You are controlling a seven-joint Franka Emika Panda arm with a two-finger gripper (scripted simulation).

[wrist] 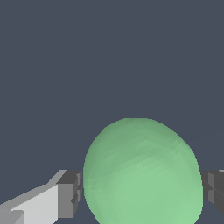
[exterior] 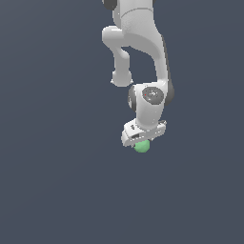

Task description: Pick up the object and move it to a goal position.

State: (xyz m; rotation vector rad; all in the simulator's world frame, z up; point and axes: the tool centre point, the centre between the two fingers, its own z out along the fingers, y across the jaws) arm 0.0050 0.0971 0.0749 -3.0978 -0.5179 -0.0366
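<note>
Green ball (wrist: pixel 142 173) sits right between the fingers (wrist: pixel 70 194): dark pads flush against it on both sides in the wrist view, no visible gap. I'd call that clamped on the ball, not just straddling it. In the exterior view the ball (exterior: pixel 141 146) pokes out just below the white gripper (exterior: pixel 142 141), only its top hidden by the hand body.

Progress, as a judgement: the reach looks done and the grasp looks made. Can't tell whether the ball is lifted or resting on the surface; there's no shadow or contact line to read height from. No goal marker shows in either view, so how much transport remains is unknown. Left to do: lift if that's not done, carry to the goal, hold there.

Surface (exterior: pixel 57 190): flat, uniform dark blue-grey, matte, no texture, edges or seams. Same tone fills the whole background beyond the fingers in the wrist view. No other objects or obstacles near the fingers, and nothing else in frame except the Panda arm (exterior: pixel 143 57) coming down from the top of the exterior view. No walls or room features visible.

Risk: a round ball in flat pads could slip if the grip is off-centre.
</note>
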